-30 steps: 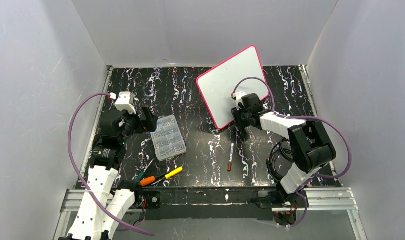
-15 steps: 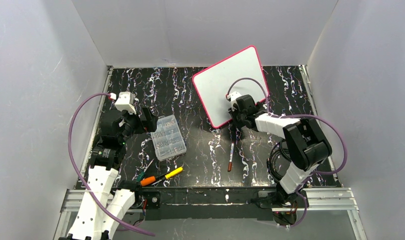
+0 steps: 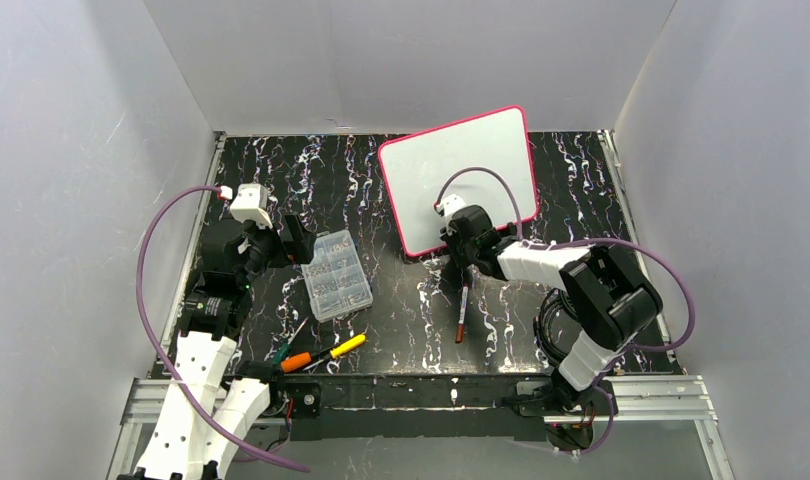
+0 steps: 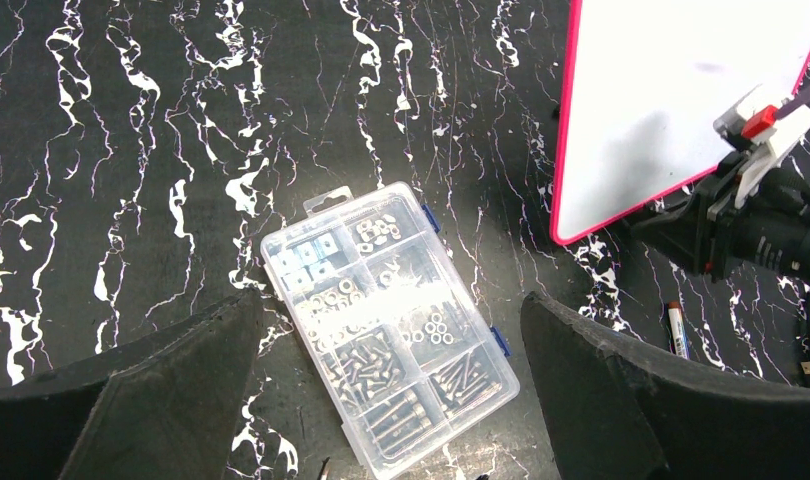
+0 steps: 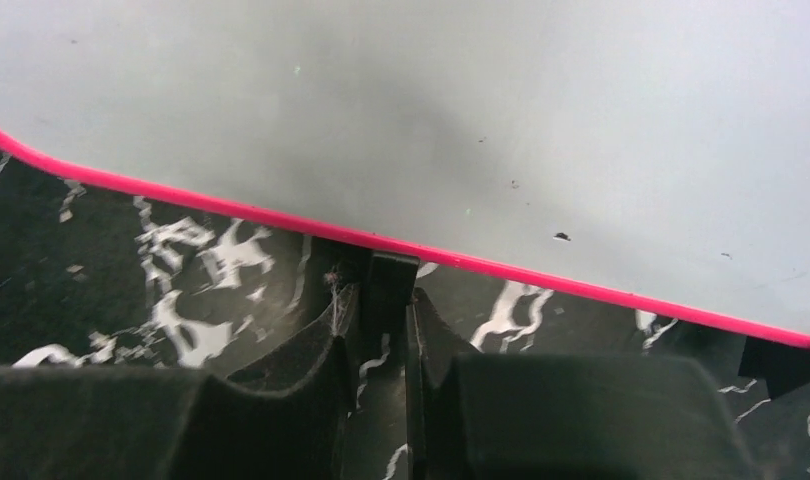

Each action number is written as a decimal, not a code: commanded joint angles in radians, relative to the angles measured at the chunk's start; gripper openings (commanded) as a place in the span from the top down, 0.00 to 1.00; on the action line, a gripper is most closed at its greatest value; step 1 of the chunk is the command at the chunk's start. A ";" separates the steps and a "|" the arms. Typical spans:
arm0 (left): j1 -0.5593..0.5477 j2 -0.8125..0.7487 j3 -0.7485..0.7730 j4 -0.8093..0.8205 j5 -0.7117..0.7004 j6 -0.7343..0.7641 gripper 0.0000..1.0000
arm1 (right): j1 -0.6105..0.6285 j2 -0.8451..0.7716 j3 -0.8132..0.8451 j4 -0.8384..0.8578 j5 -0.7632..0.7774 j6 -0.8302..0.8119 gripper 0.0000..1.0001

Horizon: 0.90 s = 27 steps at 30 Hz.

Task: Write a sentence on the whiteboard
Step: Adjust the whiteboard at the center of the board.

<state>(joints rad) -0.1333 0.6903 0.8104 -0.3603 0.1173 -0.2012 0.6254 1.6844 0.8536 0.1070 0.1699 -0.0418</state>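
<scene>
The whiteboard (image 3: 461, 170), white with a pink-red rim, lies at the back middle of the table. It also shows in the left wrist view (image 4: 671, 90) and the right wrist view (image 5: 431, 100). Its face is blank; no sentence shows on it. My right gripper (image 3: 449, 247) is at the board's near edge, shut (image 5: 386, 300) on a small black tab under the rim. A brown-red marker (image 3: 462, 312) lies on the table just in front of it. My left gripper (image 3: 299, 240) is open and empty (image 4: 391, 300) above the clear organizer box.
The clear organizer box (image 3: 337, 276) of screws and nuts lies left of centre and shows in the left wrist view (image 4: 386, 330). An orange and a yellow screwdriver (image 3: 321, 355) lie near the front edge. Grey walls close in three sides.
My right gripper has moved left along the table, and the whiteboard has swung with it, turning to sit squarer and further left. The left arm has not moved.
</scene>
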 commanded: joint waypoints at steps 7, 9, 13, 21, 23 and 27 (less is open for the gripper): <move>-0.005 -0.011 0.007 -0.006 0.012 0.010 0.01 | 0.140 -0.147 -0.131 0.032 -0.025 0.087 0.99; -0.005 -0.011 0.007 -0.006 0.013 0.010 0.01 | 0.148 -0.167 -0.146 0.023 -0.024 0.093 0.99; -0.006 -0.011 0.006 -0.006 0.015 0.010 0.01 | 0.154 -0.201 -0.177 0.013 -0.019 0.109 0.99; -0.008 -0.018 0.001 -0.009 0.021 0.007 0.01 | 0.165 -0.274 -0.236 0.006 0.002 0.175 0.82; -0.008 -0.018 0.001 -0.009 0.023 0.006 0.01 | 0.167 -0.300 -0.237 -0.008 0.008 0.192 0.64; -0.008 -0.018 0.001 -0.008 0.024 0.006 0.01 | 0.178 -0.369 -0.237 -0.061 0.024 0.232 0.47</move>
<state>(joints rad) -0.1349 0.6823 0.8104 -0.3603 0.1211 -0.2016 0.7891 1.3949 0.6140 0.0742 0.1776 0.1333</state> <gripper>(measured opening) 0.992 0.477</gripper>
